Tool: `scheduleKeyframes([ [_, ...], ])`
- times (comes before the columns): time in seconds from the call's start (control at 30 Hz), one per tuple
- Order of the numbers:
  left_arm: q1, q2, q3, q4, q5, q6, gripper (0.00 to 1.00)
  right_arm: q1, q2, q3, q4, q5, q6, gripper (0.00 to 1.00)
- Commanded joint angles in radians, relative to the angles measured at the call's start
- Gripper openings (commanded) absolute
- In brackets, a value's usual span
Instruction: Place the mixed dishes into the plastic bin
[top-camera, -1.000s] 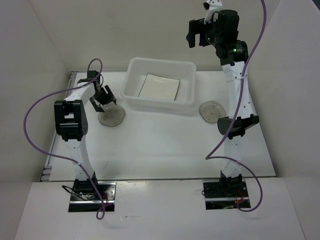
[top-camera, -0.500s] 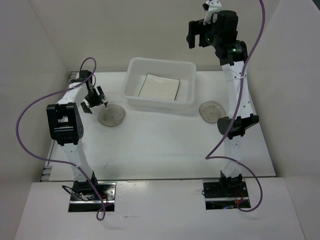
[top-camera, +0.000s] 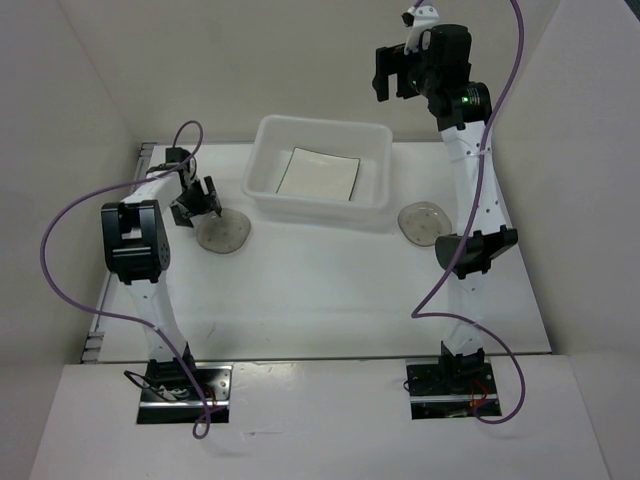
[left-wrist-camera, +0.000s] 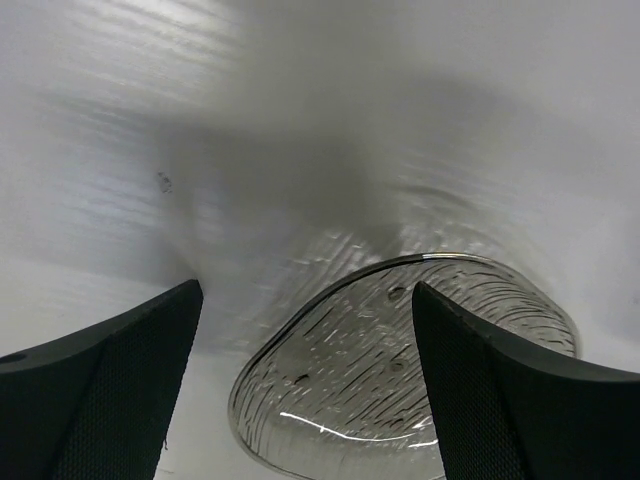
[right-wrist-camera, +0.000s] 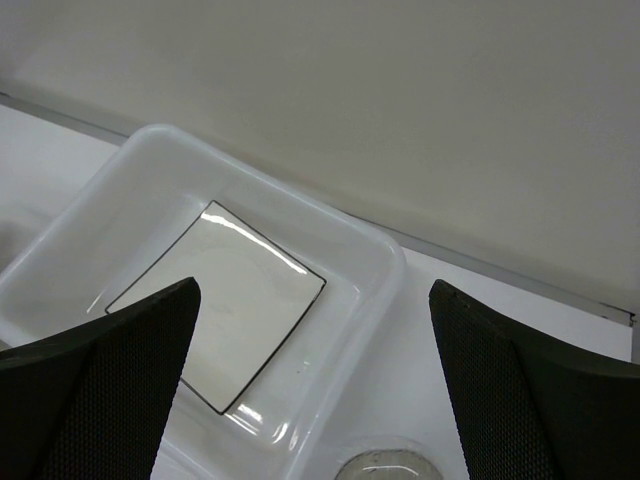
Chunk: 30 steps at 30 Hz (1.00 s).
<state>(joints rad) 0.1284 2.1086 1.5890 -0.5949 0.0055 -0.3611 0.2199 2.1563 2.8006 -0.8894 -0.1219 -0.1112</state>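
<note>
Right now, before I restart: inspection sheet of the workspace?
Surface: white table, no spills seen.
Job's things: square plate flat inside the plastic bin; left round dish and right round dish on the table outside it.
Clutter: nothing seen.
Grippers: left gripper open, low at the left round dish's edge, holding nothing; right gripper open, raised high by the bin's far side, empty.
Cables: purple cables loop off both arms, clear of the dishes.
Surroundings: plain walls on three sides.
</note>
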Motion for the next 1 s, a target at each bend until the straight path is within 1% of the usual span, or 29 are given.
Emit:
scheduleKeyframes([
  [0.0, 0.0, 0.03, -0.023, 0.052, 0.077, 0.025, 0.92, 0.009, -0.079, -0.013, 0.006, 0.027, -0.016, 1.0],
  [0.13, -0.01, 0.011, -0.069, 0.075, 0.089, 0.025, 0.84, 0.009, -0.079, -0.023, 0.006, 0.036, -0.025, 1.0],
  [0.3, -0.01, -0.012, -0.107, 0.075, 0.111, 0.016, 0.6, 0.009, -0.079, -0.023, 0.006, 0.045, -0.025, 1.0],
  [0.33, -0.01, -0.012, -0.107, 0.075, 0.12, 0.016, 0.51, 0.009, -0.079, -0.023, 0.006, 0.045, -0.025, 1.0],
  [0.4, -0.01, -0.035, -0.13, 0.075, 0.12, 0.016, 0.46, 0.009, -0.079, -0.023, 0.006, 0.045, -0.025, 1.0],
  [0.43, -0.01, -0.035, -0.145, 0.075, 0.12, 0.016, 0.41, 0.009, -0.079, -0.023, 0.006, 0.045, -0.025, 1.0],
  [0.5, -0.01, -0.053, -0.161, 0.075, 0.129, 0.016, 0.34, 0.009, -0.079, -0.023, 0.006, 0.045, -0.025, 1.0],
  [0.53, -0.01, -0.062, -0.172, 0.075, 0.129, 0.007, 0.22, 0.009, -0.088, -0.023, 0.006, 0.045, -0.025, 1.0],
  [0.6, -0.01, -0.073, -0.172, 0.075, 0.129, 0.007, 0.06, 0.009, -0.088, -0.023, 0.006, 0.045, -0.025, 1.0],
  [0.63, -0.01, -0.073, -0.172, 0.061, 0.108, -0.018, 0.0, 0.009, -0.088, -0.023, 0.006, 0.045, -0.025, 1.0],
  [0.77, -0.01, -0.114, -0.15, 0.023, 0.108, -0.039, 0.0, 0.009, -0.088, -0.023, 0.006, 0.045, -0.025, 1.0],
  [0.97, -0.001, -0.2, -0.065, -0.078, 0.016, -0.111, 0.0, 0.009, -0.088, -0.003, 0.006, 0.036, -0.025, 1.0],
])
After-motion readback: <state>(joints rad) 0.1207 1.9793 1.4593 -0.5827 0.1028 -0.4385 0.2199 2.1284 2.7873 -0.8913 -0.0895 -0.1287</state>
